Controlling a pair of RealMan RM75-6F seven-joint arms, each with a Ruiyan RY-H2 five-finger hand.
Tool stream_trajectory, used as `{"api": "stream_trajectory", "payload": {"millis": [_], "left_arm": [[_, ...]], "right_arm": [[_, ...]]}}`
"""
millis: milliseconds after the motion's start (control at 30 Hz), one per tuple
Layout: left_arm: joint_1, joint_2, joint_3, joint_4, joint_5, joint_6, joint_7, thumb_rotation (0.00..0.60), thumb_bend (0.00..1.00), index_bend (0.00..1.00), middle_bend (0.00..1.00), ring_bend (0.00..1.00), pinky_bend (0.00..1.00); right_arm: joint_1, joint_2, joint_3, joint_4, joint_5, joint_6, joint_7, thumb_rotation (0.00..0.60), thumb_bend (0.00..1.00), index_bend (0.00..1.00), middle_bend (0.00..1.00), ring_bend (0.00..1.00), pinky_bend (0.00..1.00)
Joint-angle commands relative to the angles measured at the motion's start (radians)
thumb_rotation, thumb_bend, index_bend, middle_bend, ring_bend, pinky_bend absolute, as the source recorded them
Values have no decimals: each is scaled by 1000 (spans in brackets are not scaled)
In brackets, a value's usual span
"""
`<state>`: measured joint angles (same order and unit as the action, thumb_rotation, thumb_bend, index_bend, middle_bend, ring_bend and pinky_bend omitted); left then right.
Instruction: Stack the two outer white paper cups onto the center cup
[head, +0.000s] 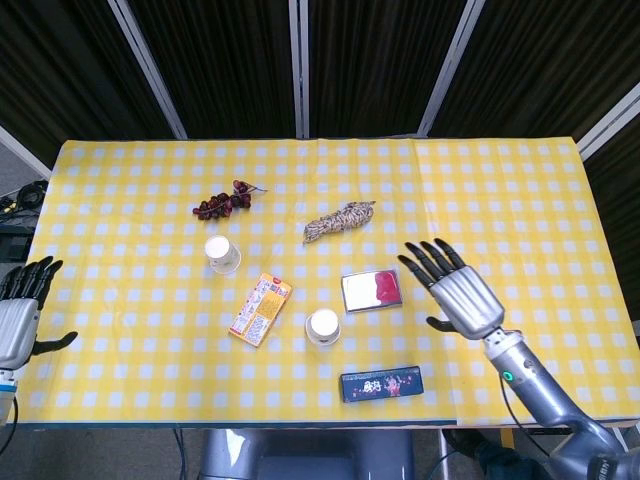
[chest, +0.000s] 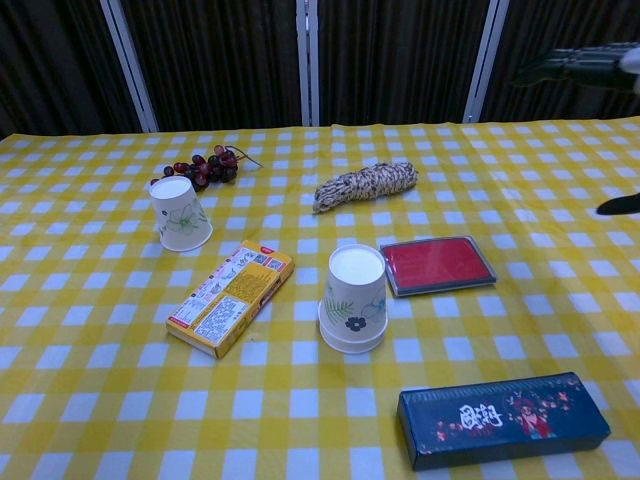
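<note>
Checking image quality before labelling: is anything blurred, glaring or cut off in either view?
Head view: even light, sharp; the red pad shows a pale glare patch; the left robot hand is cut by the frame edge. Chest view: the center cup stack is crisp with a soft shadow; the right robot hand is cropped and slightly blurred.

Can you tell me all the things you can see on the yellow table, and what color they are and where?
stacked paper cups: one stack, upside down, white with flower print, table middle
single paper cup: one, upside down, white with flower print, left of the stack
snack box: one, yellow-orange, between the cups
grapes: one bunch, dark red, far left
rope bundle: one, tan and dark, behind the stack
flat case: one, red, right of the stack
long box: one, dark blue, near edge
tablecloth: one, yellow-and-white check
left hand: one, grey-black, open, left edge
right hand: one, grey-black, open, right of the case
</note>
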<state>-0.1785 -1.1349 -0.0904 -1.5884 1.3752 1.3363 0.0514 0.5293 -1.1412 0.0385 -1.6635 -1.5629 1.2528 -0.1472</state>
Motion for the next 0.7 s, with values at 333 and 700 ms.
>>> {"api": "stream_trajectory", "payload": {"millis": [333, 700], "left_arm": [[-343, -94, -113, 180, 17, -370, -51, 600, 0, 18, 2, 50, 115], [-532, -290, -106, 380, 26, -540, -98, 600, 114, 146, 98, 136, 230]], "right_arm": [[-210, -38, -58, 234, -85, 278, 203, 600, 0, 0, 0, 0, 3], [-252, 0, -49, 157, -83, 290, 146, 600, 0, 0, 0, 0, 4]]}}
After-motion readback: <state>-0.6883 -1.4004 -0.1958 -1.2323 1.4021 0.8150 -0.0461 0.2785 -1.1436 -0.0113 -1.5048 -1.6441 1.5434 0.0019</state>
